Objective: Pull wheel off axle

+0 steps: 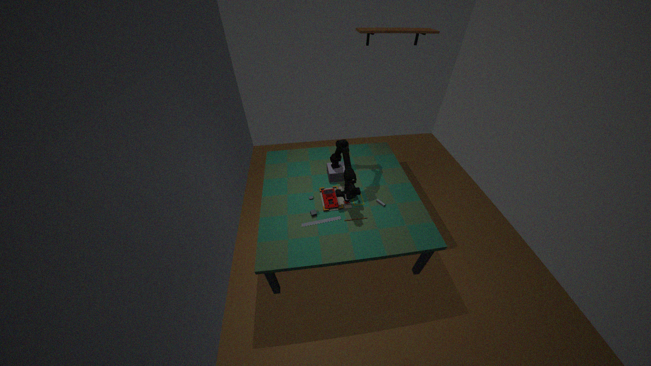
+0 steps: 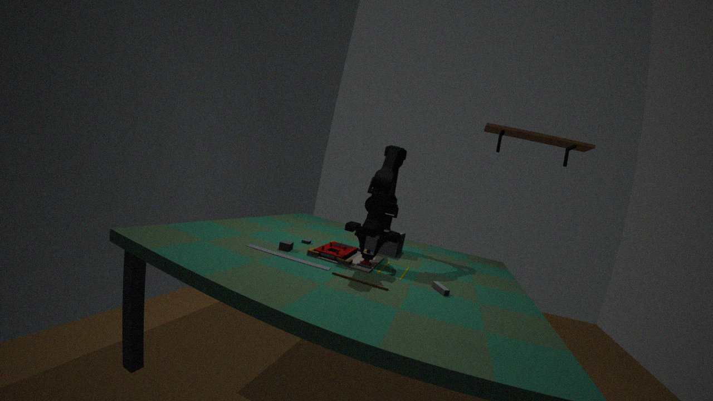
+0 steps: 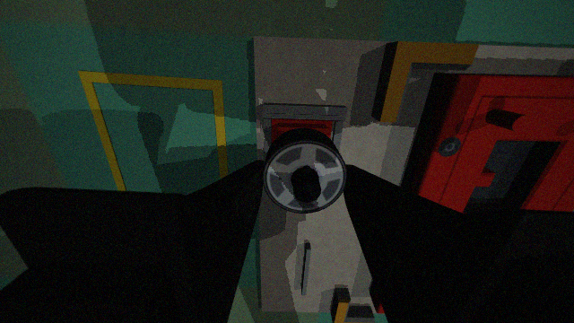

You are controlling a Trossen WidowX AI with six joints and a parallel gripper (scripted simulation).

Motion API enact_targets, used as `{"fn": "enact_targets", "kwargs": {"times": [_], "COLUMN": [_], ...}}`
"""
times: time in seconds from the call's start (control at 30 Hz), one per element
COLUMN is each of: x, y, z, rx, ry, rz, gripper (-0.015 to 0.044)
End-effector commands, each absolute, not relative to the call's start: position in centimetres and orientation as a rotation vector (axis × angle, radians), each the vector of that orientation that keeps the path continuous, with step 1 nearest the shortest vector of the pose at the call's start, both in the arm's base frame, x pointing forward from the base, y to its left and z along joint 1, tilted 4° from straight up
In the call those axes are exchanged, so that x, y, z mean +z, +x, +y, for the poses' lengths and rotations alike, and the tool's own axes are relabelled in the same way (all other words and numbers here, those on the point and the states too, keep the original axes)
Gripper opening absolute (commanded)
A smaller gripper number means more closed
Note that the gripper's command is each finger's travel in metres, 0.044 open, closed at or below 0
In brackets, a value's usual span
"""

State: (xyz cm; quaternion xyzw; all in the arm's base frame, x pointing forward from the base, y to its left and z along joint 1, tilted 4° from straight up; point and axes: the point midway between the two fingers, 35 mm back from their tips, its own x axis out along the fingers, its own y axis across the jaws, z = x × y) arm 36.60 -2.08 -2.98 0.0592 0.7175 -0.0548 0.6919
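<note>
The dark wheel [image 3: 307, 152] with grey spokes shows in the middle of the wrist view. The dark top of the upright axle [image 3: 306, 185] stands in its centre, so the wheel is still around the axle, over a red block [image 3: 300, 126] on a pale base plate [image 3: 291, 67]. My gripper [image 1: 347, 199] [image 2: 367, 255] [image 3: 303, 170] is shut on the wheel, one finger at each side. The marked area, a yellow outline [image 3: 220, 130] [image 2: 404, 272], lies on the table just beside the plate. The axle's lower part is hidden under the wheel.
A red fixture [image 3: 432, 186] [image 2: 326, 249] with yellow corner pieces stands on the plate. A thin upright slat [image 3: 304, 274] is near the wheel. A pale strip [image 1: 321, 222], a brown stick [image 1: 355, 219] [image 2: 360, 280], a white block [image 1: 380, 203] and a grey block [image 1: 313, 213] lie around.
</note>
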Motion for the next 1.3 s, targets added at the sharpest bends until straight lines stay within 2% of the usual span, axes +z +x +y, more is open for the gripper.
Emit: {"fn": "enact_targets", "kwargs": {"times": [0.0,1.27], "x": [-2.3,-1.1], "y": [36.6,36.7], "z": [-2.1,-2.1], "rx": [-0.125,-0.127], "ry": [0.133,0.133], "rz": [1.602,1.600], "gripper": [0.0000,0.0000]}}
